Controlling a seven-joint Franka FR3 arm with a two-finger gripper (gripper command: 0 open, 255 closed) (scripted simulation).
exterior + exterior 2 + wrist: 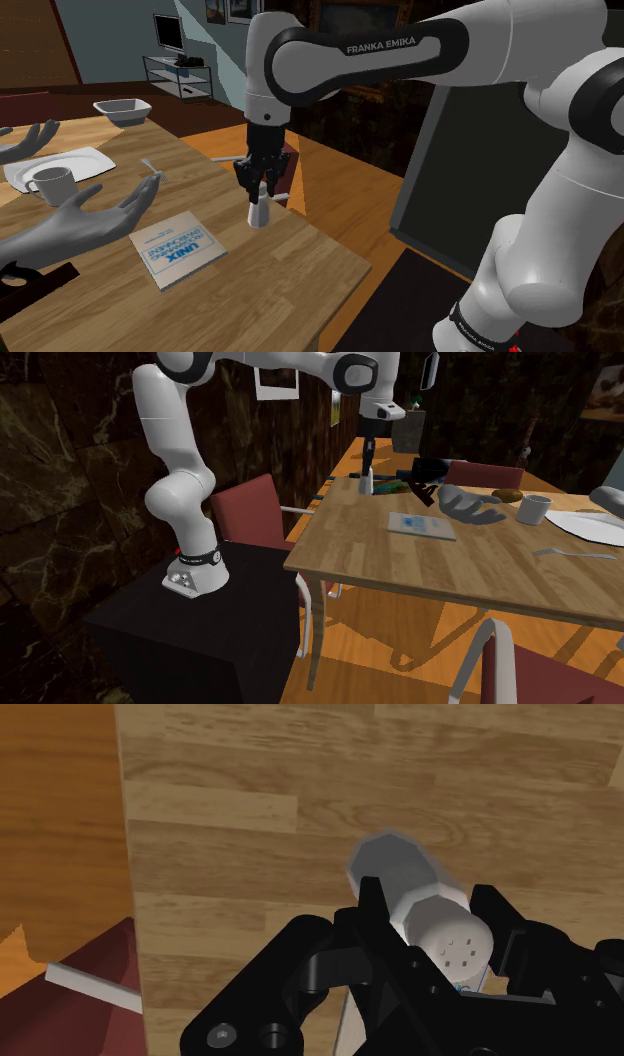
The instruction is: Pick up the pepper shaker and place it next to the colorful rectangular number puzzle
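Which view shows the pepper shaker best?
Wrist view: the white pepper shaker sits close, holed cap showing, clasped in the gripper. Shoulder view shows it small, upright on the table; second exterior view, tiny and far.

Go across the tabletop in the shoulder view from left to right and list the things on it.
mug → bowl → book → pepper shaker
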